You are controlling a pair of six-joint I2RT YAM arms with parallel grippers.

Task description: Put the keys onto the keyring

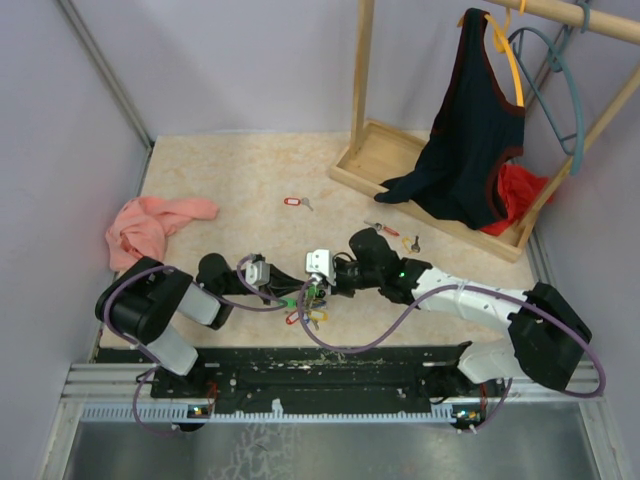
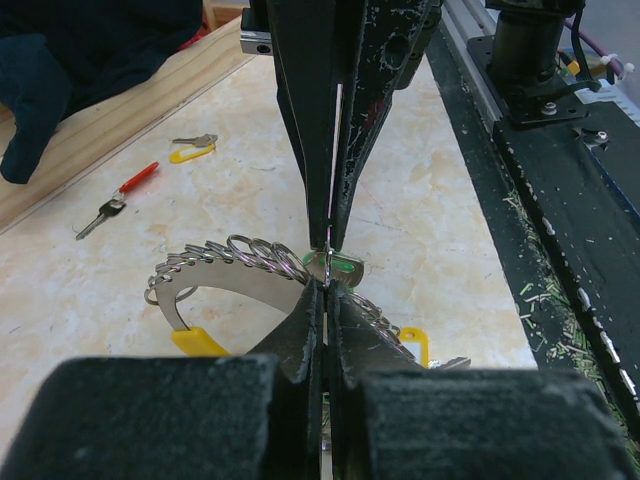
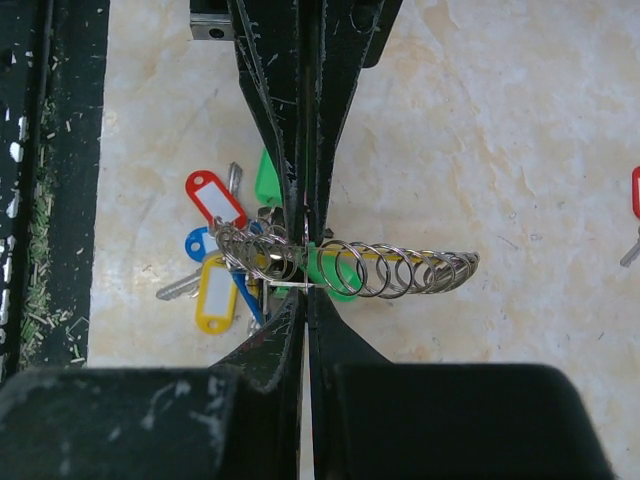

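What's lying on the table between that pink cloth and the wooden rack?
One loose red-tagged key; otherwise bare tabletop between the pink cloth and the wooden rack, seen in the top view.

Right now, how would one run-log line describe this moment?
left pincer: shut on keyring | right pincer: shut, tip at green tag | loose keys: three, apart from keyring

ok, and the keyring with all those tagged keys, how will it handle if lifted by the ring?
The keyring is thin metal strung with many small loops, so it is probably stiff itself. The tagged keys sit loose on it and would likely swing and shift the weight. The bare metal looks slippery and may pivot in a pinch.
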